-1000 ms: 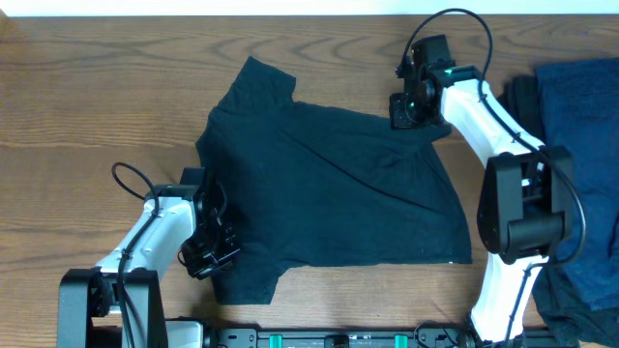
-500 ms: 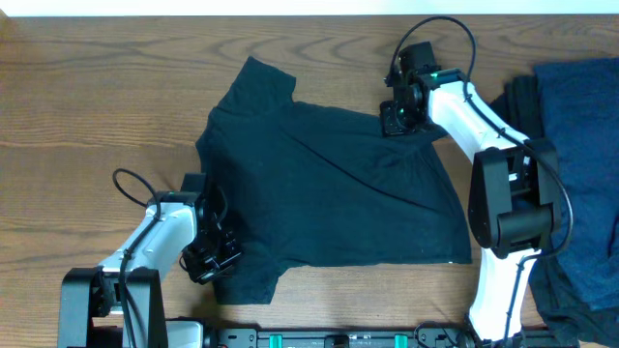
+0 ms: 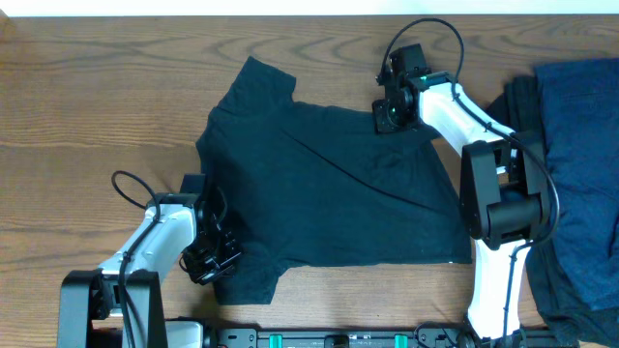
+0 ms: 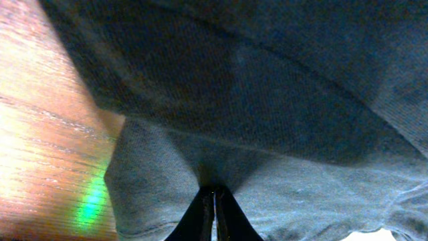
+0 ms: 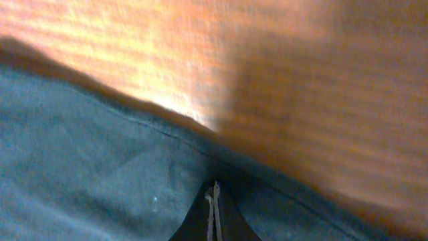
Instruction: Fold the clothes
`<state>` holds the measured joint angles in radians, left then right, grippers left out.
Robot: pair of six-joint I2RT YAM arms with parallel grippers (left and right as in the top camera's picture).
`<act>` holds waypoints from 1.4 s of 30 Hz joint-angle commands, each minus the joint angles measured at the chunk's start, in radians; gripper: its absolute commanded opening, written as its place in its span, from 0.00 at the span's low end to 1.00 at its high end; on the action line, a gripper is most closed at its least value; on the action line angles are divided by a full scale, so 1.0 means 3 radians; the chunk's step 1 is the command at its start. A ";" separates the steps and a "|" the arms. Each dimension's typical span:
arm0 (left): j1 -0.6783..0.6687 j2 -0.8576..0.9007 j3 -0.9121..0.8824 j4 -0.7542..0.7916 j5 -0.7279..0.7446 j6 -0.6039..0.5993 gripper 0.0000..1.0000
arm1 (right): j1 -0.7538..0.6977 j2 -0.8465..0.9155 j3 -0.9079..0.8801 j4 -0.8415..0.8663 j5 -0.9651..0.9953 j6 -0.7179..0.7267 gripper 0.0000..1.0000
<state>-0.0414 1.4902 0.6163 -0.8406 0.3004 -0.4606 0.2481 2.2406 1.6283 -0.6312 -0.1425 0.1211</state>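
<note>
We hold a black shirt (image 3: 329, 193) at one edge, only the left hand pinched shut on it.
Our left gripper (image 3: 218, 259) clamps soft knit cloth that puckers at its tips, with the shirt spread flat to its right on the grained wooden table (image 3: 97, 97). Our right gripper (image 3: 387, 118) comes down empty over the stitched hem, and a rumpled navy pile (image 3: 580, 126) lies to its right, past its white arm (image 3: 484, 116).

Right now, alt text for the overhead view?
A black T-shirt lies on a wooden table, the left gripper shut on its near edge, the right gripper empty over its far edge. Navy clothes lie at right.
</note>
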 commanded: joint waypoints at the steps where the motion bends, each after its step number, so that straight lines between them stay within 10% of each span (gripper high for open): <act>1: -0.0014 0.0042 -0.0098 0.0043 -0.0004 -0.0032 0.06 | 0.0036 0.0381 -0.0039 0.0155 0.0050 -0.0033 0.01; 10: -0.0014 0.0042 -0.0098 0.0043 -0.0004 -0.0032 0.06 | 0.0069 0.0744 -0.0039 0.1087 -0.0045 -0.0034 0.08; 26: -0.0014 0.0042 -0.0098 0.0042 -0.0004 -0.0031 0.06 | -0.0220 -0.0598 0.0214 0.0820 -0.0384 -0.0034 0.61; 30: -0.0014 0.0042 -0.0098 0.0042 -0.0004 -0.0031 0.06 | -0.0423 -0.0968 0.0214 0.0207 -0.0337 -0.0034 0.43; 34: -0.0014 0.0042 -0.0098 0.0042 -0.0004 -0.0031 0.06 | -0.0642 -0.1057 0.0212 -0.0393 -0.0225 -0.0034 0.01; 42: -0.0014 0.0042 -0.0098 0.0043 0.0006 -0.0027 0.06 | -0.0799 -0.0773 -0.0075 -0.0585 -0.0253 -0.0037 0.01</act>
<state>-0.0414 1.4902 0.6163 -0.8402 0.3023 -0.4679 0.0063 1.9621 1.6394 -0.8051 -0.2195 0.1131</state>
